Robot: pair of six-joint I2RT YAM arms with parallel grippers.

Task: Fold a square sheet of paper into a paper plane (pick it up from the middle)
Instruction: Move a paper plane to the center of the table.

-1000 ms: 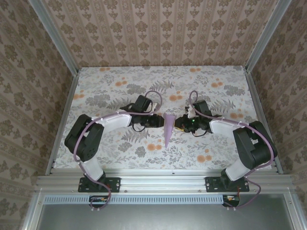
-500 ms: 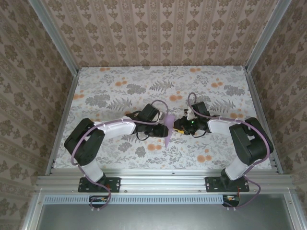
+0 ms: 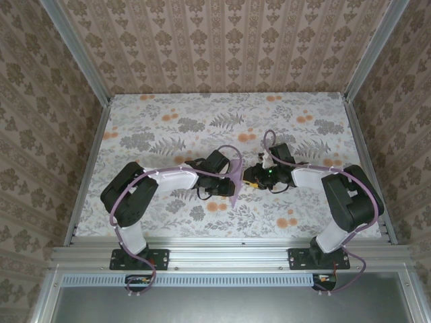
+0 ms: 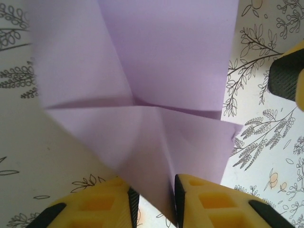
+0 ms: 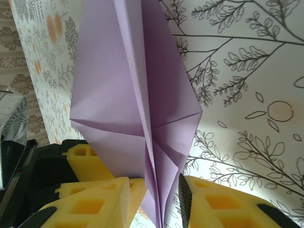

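The square sheet of paper is creased into a pale lilac paper plane that stands on edge at mid-table, between my two grippers. My left gripper meets it from the left. In the left wrist view, a folded flap of the paper plane runs down between the yellow fingers of the left gripper, tight against the right pad. My right gripper is at the other side. The spine of the plane sits between the jaws of the right gripper, its layers loose between the open pads.
The floral tabletop stretches behind and to both sides. Patterned walls and aluminium posts close in the sides, and a metal rail runs along the near edge by the arm bases.
My left gripper has slid right up to the plane and narrowed its jaws on it. The plane has kept much the same pose. The right gripper has barely shifted.
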